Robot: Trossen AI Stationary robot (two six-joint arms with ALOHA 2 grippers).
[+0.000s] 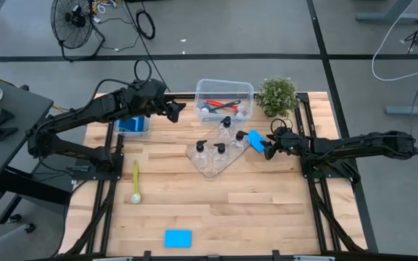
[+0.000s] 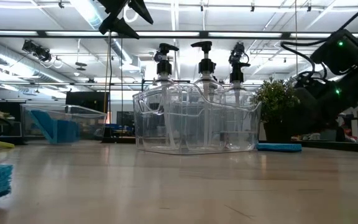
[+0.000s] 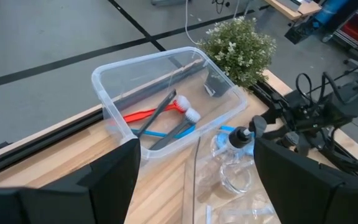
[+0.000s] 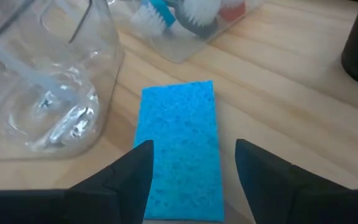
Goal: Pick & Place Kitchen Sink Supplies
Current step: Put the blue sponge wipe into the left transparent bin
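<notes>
Bottles [image 1: 220,148] trayed, brushes [image 3: 160,115] binned; my right end effector [image 4: 191,165] spread over sponge [image 4: 180,146], left end effector [image 3: 194,168] spread, two items left.

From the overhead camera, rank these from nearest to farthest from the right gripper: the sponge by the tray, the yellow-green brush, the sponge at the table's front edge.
From the right gripper:
1. Sponge by the tray, between its open fingers.
2. Sponge at the front edge, centre-left.
3. Yellow-green brush, far left side; close to 2.

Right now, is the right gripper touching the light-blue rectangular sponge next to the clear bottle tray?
Cannot tell. In the right wrist view, the right gripper straddles the light-blue rectangular sponge with its fingers open, but neither contact nor gap shows plainly.
</notes>
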